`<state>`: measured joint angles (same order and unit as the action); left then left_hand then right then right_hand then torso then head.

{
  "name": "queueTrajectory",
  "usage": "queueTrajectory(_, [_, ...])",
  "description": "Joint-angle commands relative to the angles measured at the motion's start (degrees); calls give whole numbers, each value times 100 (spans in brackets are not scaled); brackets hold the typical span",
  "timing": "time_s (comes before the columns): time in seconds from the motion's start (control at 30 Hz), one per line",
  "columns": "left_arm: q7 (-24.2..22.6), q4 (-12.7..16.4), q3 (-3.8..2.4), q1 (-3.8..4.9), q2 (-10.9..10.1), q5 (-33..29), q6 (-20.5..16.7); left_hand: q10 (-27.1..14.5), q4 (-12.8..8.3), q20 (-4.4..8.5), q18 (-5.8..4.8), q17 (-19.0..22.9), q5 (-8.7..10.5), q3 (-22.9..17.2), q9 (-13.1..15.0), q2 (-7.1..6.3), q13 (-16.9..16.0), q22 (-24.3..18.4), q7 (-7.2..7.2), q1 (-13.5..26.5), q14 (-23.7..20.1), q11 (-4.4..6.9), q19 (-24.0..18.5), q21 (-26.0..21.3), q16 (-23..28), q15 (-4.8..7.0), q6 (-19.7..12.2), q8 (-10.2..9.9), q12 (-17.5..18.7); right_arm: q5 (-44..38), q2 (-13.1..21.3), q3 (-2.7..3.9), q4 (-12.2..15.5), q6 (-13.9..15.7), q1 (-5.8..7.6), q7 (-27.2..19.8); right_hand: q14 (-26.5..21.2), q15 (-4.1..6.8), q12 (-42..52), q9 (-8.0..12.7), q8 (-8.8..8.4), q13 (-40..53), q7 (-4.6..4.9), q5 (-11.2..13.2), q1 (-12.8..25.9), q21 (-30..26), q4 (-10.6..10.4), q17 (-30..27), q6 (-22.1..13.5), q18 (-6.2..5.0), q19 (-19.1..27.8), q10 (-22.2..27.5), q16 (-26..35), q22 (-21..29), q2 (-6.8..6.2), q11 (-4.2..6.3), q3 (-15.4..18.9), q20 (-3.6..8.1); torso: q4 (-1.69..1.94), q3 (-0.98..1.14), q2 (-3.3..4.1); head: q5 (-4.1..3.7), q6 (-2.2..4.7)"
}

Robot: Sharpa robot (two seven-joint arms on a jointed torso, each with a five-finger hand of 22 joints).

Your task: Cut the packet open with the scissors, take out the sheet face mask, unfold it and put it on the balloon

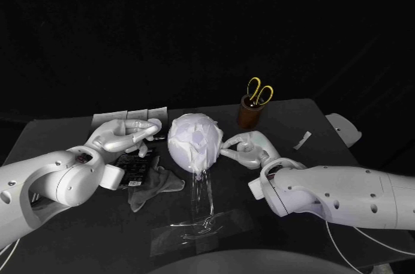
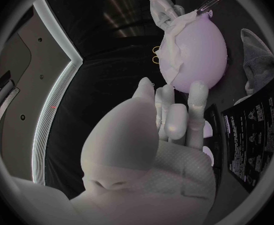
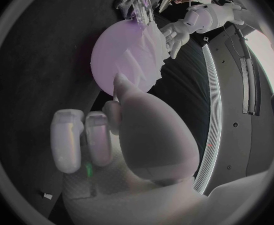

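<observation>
A pale balloon (image 1: 192, 143) stands on a clear stand (image 1: 203, 223) in the middle of the table, with the white sheet mask (image 1: 183, 139) draped over it. My right hand (image 1: 244, 149) is at the balloon's right side and pinches the mask's edge between thumb and a finger. My left hand (image 1: 128, 136) hovers just left of the balloon with its fingers apart, holding nothing. The left wrist view shows the balloon (image 2: 196, 52) with the mask's edge (image 2: 173, 60) past my fingers (image 2: 174, 120). The black packet (image 1: 136, 166) lies under my left hand. The yellow-handled scissors (image 1: 259, 93) stand in a brown cup (image 1: 252, 113).
A grey cloth (image 1: 154, 187) lies in front of the packet. A white cut-off strip (image 1: 301, 140) lies to the right, with a white object (image 1: 346, 130) at the table's right edge. Pale packets (image 1: 129, 114) lie at the back left.
</observation>
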<state>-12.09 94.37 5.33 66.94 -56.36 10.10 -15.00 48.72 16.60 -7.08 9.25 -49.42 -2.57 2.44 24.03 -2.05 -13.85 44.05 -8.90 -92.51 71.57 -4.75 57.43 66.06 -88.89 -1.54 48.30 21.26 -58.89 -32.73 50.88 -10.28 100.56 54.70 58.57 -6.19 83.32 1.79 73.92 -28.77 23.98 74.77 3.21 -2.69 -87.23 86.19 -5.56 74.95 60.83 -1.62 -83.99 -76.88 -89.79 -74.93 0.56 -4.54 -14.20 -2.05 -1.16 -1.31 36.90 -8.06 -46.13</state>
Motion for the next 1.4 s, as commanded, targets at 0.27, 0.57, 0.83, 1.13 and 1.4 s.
queueTrajectory(0.27, [-5,2,-4,1,5,24,28,-55,-8,-2,-20,1,-21,32,8,0,-11,0,14,-52,24,-5,47,19,-27,9,-23,-29,-30,-246,9,2,-52,18,-7,302,668,278,1091,-532,307,1210,-48,-8,1293,-88,304,1505,-82,47,-359,-1132,-21,-1354,-564,592,-1819,19,1,0,-4,-15,-4])
queueTrajectory(0.57, [10,-5,-1,1,-2,26,33,-60,-7,-2,-21,3,-21,33,8,0,-11,6,13,-53,22,-6,50,23,-27,8,-24,-29,-28,-112,-19,2,-54,12,-7,88,668,163,359,-329,-155,791,150,-16,2212,-274,-372,1505,-536,9,-264,-857,-21,-1294,-919,438,-1135,-50,-2,3,4,-12,1])
queueTrajectory(0.83, [17,-12,2,1,-16,30,35,-65,-6,-2,-22,1,-21,34,9,0,-12,10,12,-52,22,-7,52,25,-26,8,-25,-30,-26,-178,44,1,8,-131,-7,108,668,67,131,-144,-478,671,274,-15,2207,-409,-520,1505,-696,-23,-195,-760,-21,-1252,-989,323,-856,-138,0,0,-3,-20,-2])
queueTrajectory(1.13, [22,-15,7,0,-41,65,48,-72,-5,-3,-21,3,-20,37,9,-3,-12,7,11,-53,21,-9,49,25,-26,6,-26,-30,-24,-235,114,0,24,-316,-8,80,668,-27,14,22,-803,617,393,-14,2043,-540,-578,1505,-923,-52,-127,-685,-21,-1212,-1006,217,-610,-229,-5,3,5,-31,21])
queueTrajectory(1.4, [27,-13,10,0,-46,71,53,-76,-6,-3,-22,3,-20,38,9,-4,-13,12,10,-57,20,-9,51,28,-26,6,-27,-30,-23,-184,39,1,-82,-494,-8,41,668,-124,-93,155,-1054,567,505,-11,1833,-640,-585,1505,-1136,-74,-71,-595,-21,-1183,-1028,113,-359,-320,4,3,6,-38,11])
